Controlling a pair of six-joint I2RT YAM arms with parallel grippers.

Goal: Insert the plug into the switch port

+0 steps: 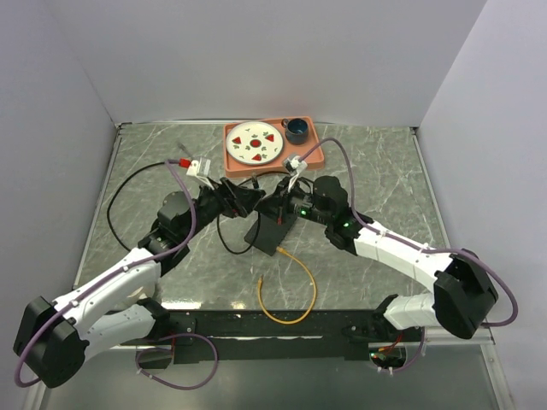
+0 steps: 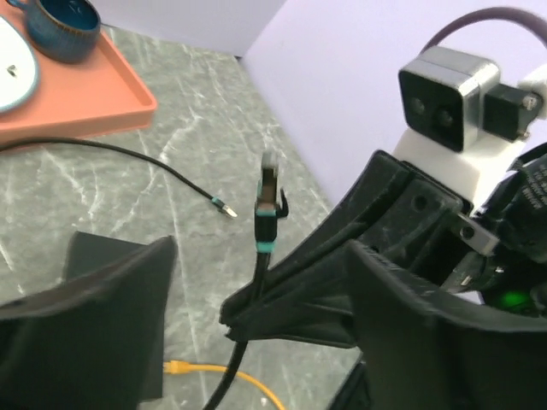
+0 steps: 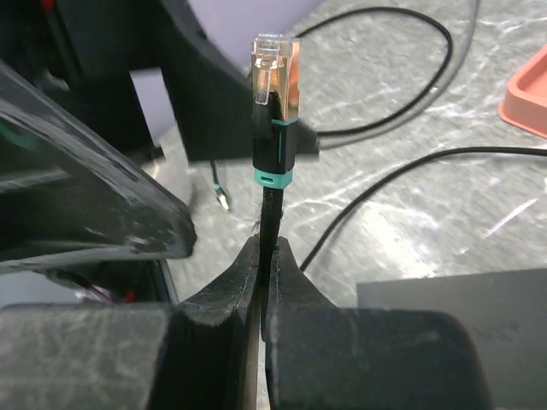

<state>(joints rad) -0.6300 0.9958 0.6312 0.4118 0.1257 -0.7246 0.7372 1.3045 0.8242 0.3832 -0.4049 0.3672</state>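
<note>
My right gripper (image 3: 267, 243) is shut on a black cable just below its plug (image 3: 275, 68). The plug is clear and gold with a teal band and stands upright above the fingertips. In the left wrist view the same plug (image 2: 269, 192) rises between the fingers of my open left gripper (image 2: 261, 256), whose jaws stand wide on either side of the right gripper's tips. In the top view both grippers meet over the far end of the flat black box (image 1: 272, 231). A corner of the box (image 3: 453, 299) shows in the right wrist view. Its row of ports is not visible.
An orange tray (image 1: 318, 154) with a plate (image 1: 256, 143) and a dark cup (image 1: 297, 130) sits just behind. A yellow cable (image 1: 295, 295) loops toward the near edge, one end at the box. Another thin black cable's small end (image 2: 224, 207) lies on the table.
</note>
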